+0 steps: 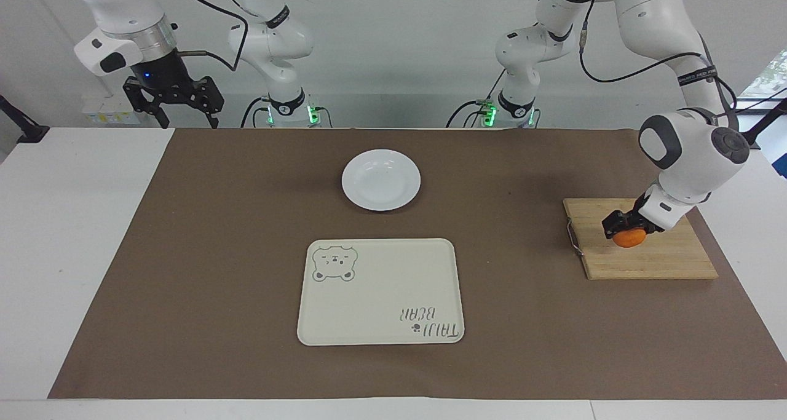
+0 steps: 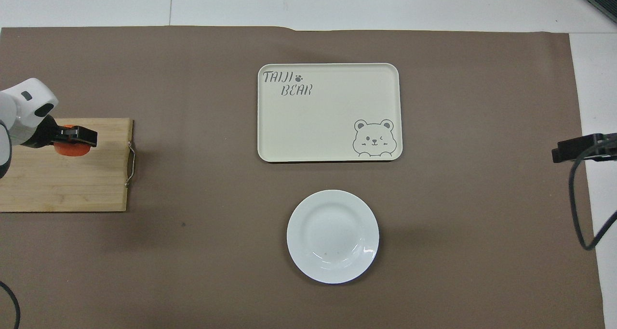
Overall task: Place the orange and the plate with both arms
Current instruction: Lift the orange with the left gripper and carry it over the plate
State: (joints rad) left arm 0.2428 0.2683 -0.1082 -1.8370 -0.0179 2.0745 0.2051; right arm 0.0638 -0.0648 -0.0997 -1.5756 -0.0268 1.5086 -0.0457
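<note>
The small orange [image 1: 629, 240] is pinched in my left gripper [image 1: 624, 227], which is shut on it just above the wooden cutting board [image 1: 667, 261] at the left arm's end of the table. From overhead the orange [image 2: 68, 150] shows under the black fingers [image 2: 82, 137], over the board [image 2: 62, 184]. The white plate [image 1: 381, 179] sits bare in the middle of the brown mat, close to the robots; overhead, the plate [image 2: 332, 236] is nearer to them than the tray. My right gripper [image 1: 187, 122] hangs open and high at the right arm's end, waiting.
A cream tray with a bear drawing [image 1: 381, 243] lies farther from the robots than the plate, nothing on it; its rim [image 2: 328, 66] shows overhead. The cutting board has a metal wire handle [image 1: 574, 235] on its side toward the table's middle.
</note>
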